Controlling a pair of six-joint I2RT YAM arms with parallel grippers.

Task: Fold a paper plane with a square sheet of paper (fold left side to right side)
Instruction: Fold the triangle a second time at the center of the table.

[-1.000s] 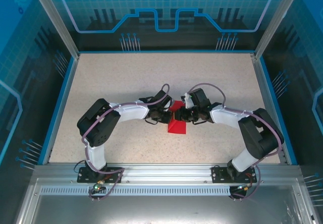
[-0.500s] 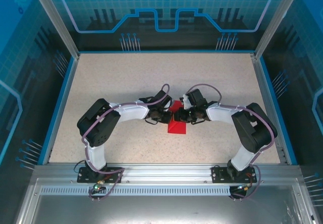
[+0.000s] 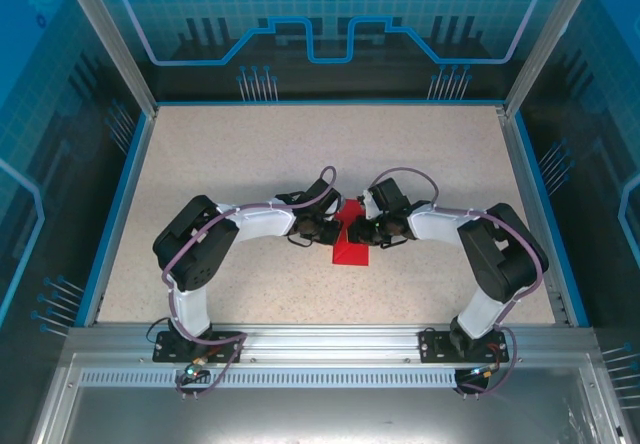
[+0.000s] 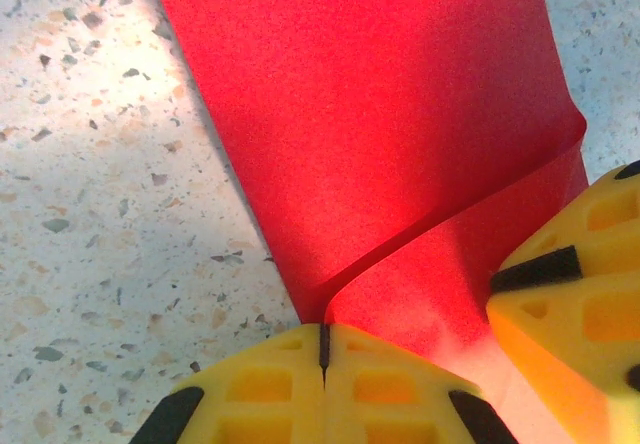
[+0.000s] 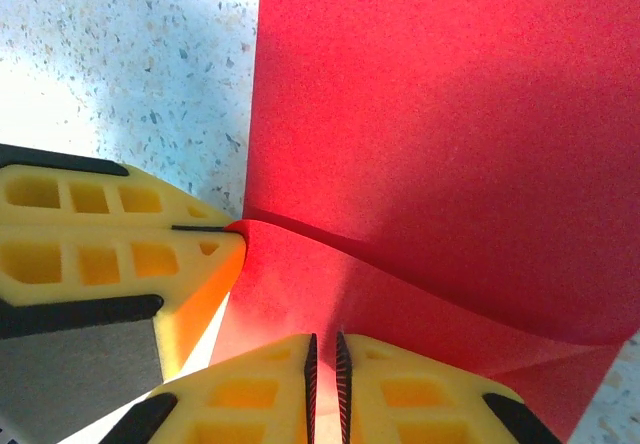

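The square sheet of paper [image 3: 352,252] is bright red and lies folded in layers at the table's middle, a wedge shape rather than a dart. My left gripper [image 3: 336,230] meets it from the left and my right gripper [image 3: 362,230] from the right, almost touching each other. In the left wrist view the left gripper [image 4: 322,342] is shut on the edge of a raised flap of the paper [image 4: 380,104]. In the right wrist view the right gripper [image 5: 325,364] is slightly open over the same flap, red paper [image 5: 450,114] showing in the thin gap. The left gripper's fingers [image 5: 110,239] pinch the flap's corner.
The speckled tabletop [image 3: 250,154] is ringed by a blue rim [image 3: 120,204] and clear panels. Both arms' elbows bow outward over the near half of the table. The aluminium base rail [image 3: 320,344] runs along the near edge.
The right arm's elbow has swung inward to the left. The right gripper has come down a little; the left gripper and the red paper stay where they were.
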